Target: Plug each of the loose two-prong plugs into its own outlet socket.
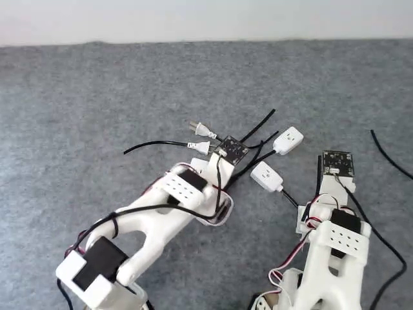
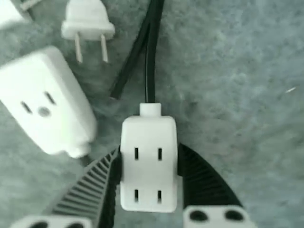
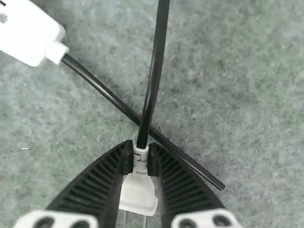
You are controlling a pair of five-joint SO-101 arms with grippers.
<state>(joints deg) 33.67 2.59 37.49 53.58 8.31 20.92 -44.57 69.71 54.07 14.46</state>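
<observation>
The left gripper (image 2: 149, 154) is closed on a white two-outlet socket (image 2: 149, 133). Its jaws press the socket's two sides, and the slots face the camera. The socket's black cord (image 2: 151, 57) runs away from the gripper across the grey surface (image 2: 237, 71). Just beside it lies a bulkier socket block (image 2: 47, 102) (its face shows two slots and a round hole). Farther out a loose plug (image 2: 88, 21) rests with both prongs bare, in no socket.

The right gripper (image 3: 140, 149) is clamped on a white plug (image 3: 137, 192), held at the neck where the plug's lead (image 3: 154, 71) leaves it. The prongs point back toward the wrist. That lead crosses a second cord (image 3: 109, 99), which ends at a far socket (image 3: 28, 35) lying apart from the gripper.

From above, an upper plug (image 1: 202, 130) and a lower plug (image 1: 200, 147) lie side by side, unplugged. The lower one sits just beside the head of one arm (image 1: 168, 213). An upper socket (image 1: 288, 139) and a lower socket (image 1: 266, 175) lie on the surface between that arm and the other arm (image 1: 335, 245), each on its own black cable and apart from both plugs.
</observation>
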